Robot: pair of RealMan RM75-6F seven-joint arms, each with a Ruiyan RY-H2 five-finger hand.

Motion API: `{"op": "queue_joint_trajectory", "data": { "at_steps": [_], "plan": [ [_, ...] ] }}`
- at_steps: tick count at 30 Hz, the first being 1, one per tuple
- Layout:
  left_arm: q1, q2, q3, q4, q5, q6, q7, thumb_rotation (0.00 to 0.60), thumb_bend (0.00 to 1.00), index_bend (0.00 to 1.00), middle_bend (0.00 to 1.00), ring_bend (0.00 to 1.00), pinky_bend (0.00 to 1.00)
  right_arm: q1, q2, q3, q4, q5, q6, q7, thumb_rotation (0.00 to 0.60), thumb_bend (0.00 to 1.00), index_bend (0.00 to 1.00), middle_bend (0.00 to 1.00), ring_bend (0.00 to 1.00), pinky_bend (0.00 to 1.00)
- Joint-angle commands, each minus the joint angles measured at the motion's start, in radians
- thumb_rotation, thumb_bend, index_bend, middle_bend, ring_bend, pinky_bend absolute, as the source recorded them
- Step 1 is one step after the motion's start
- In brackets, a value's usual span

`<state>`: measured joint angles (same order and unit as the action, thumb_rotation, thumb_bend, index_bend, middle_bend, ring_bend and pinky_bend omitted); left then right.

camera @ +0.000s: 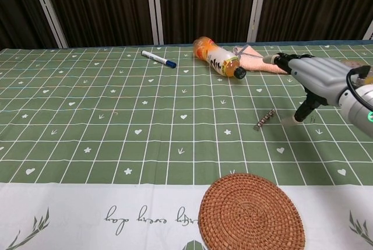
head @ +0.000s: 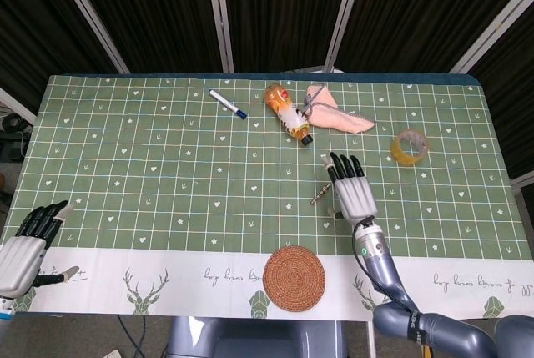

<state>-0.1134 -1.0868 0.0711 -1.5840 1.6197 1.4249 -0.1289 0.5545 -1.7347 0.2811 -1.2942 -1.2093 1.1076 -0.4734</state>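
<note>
My right hand [head: 352, 190] hovers open over the green checked tablecloth [head: 167, 166], fingers spread, just right of a small metal drill bit [head: 320, 194]. The chest view shows the same right hand [camera: 312, 78] above and right of the drill bit [camera: 264, 120], its thumb pointing down close to the cloth. My left hand [head: 29, 241] rests open at the table's near left corner, holding nothing. An orange drink bottle [head: 286, 112] lies on its side at the back, beside a pink cloth [head: 332, 113].
A round woven coaster [head: 294, 278] sits at the near edge, also seen as the coaster [camera: 252, 213] in the chest view. A tape roll [head: 410, 146] lies at the right. A blue-capped marker [head: 227, 103] lies at the back left.
</note>
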Motion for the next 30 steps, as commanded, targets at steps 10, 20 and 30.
{"op": "queue_joint_trajectory", "data": {
  "at_steps": [10,20,30],
  "plan": [
    [-0.004,0.003,-0.003,-0.005,-0.018,-0.017,-0.007,0.6,0.01,0.0,0.0,0.0,0.0,0.066,-0.078,0.021,0.141,0.039,-0.034,0.066,0.6,0.01,0.02,0.0,0.0,0.0],
    [-0.004,0.007,-0.005,-0.008,-0.024,-0.02,-0.021,0.6,0.01,0.0,0.0,0.0,0.0,0.089,-0.124,0.015,0.199,0.064,-0.044,0.056,0.6,0.01,0.01,0.0,0.0,0.0],
    [-0.005,0.015,-0.004,-0.015,-0.027,-0.026,-0.04,0.6,0.01,0.0,0.0,0.0,0.0,0.102,-0.157,0.008,0.252,0.081,-0.058,0.07,0.6,0.01,0.01,0.0,0.0,0.0]
  ]
}}
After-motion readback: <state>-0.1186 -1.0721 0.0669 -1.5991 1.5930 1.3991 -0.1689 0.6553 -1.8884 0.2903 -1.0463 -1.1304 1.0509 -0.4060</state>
